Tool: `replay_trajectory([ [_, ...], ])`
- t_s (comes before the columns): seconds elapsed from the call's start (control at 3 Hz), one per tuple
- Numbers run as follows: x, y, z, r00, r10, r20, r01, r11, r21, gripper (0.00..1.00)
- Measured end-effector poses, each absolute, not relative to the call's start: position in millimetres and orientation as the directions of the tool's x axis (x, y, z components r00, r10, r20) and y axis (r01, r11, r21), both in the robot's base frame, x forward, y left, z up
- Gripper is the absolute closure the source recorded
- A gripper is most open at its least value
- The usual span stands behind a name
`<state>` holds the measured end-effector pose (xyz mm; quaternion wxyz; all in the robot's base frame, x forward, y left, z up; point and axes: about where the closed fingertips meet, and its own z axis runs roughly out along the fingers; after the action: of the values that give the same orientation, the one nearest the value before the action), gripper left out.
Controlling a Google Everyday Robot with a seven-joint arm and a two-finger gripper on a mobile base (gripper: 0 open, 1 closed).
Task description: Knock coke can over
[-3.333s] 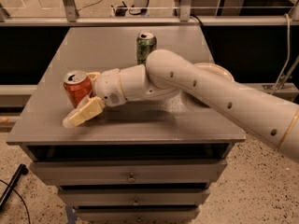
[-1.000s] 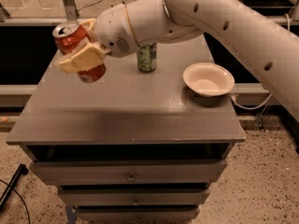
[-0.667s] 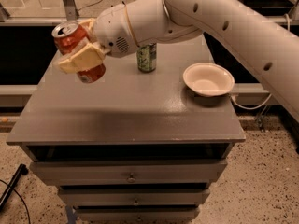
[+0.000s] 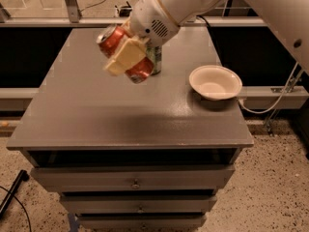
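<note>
The coke can (image 4: 136, 67), red-orange with a silver top, is held tilted in the air above the grey table (image 4: 96, 110). My gripper (image 4: 126, 55) is shut on the coke can, with a cream finger (image 4: 124, 56) across its middle. The can's top points up and to the left. The white arm comes in from the upper right. The green soda can (image 4: 156, 61) stands on the table just behind the held can and is mostly hidden by it.
A white bowl (image 4: 215, 82) sits near the table's right edge. Drawers (image 4: 133, 181) run below the table front. A dark cable and a rod lie on the speckled floor at the lower left (image 4: 12, 197).
The gripper with the coke can has moved right, toward the table's middle, and now hangs in front of the green can. The can is tilted further.
</note>
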<state>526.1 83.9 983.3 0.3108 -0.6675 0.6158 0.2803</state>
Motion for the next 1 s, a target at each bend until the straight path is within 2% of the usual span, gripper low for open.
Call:
replay_trajectory([
  [0.33,538.9,47.1,964.2,0.004,-0.822,-0.57,-1.0,0.007,-0.017,1.0],
  [0.67,544.5,32.3,931.3,-0.018,-0.932,-0.361,-1.0,0.015,0.011,1.0],
  [1.0,546.6,25.6,902.2,-0.027,-0.983,-0.179,-0.999,0.032,-0.026,1.0],
])
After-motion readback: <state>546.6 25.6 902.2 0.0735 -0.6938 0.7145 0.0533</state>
